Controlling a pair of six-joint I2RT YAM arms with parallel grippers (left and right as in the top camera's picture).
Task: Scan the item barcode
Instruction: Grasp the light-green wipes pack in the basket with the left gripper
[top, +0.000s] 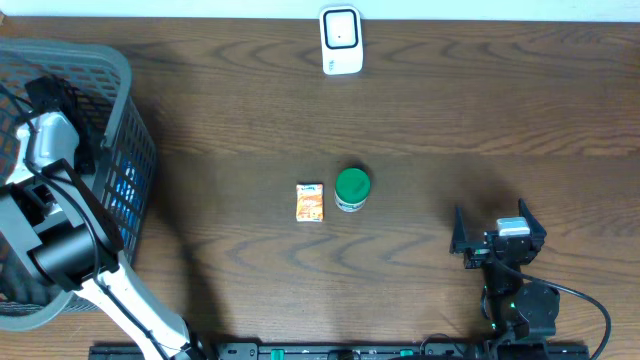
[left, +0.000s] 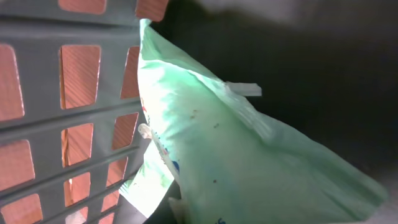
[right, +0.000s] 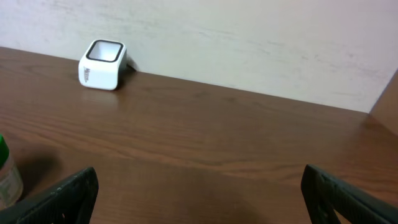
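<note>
Left tool (top: 52, 104) shut inside the grey basket (top: 125, 85), pale green pouch (left: 249, 162) right up against it, actual grip not visible; right tool (top: 492, 222) wide open, empty, barcode scanner (top: 341, 40) at desk's far edge.

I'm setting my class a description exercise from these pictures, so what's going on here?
The left arm is down inside the grey basket at the left of the table, its jaws shut, right up against a pale green pouch; whether it grips the pouch isn't visible. The right arm rests near the front edge, jaws wide open and empty. A small orange box and a green-lidded jar stand mid-table, and the white scanner sits at the far edge.
</note>
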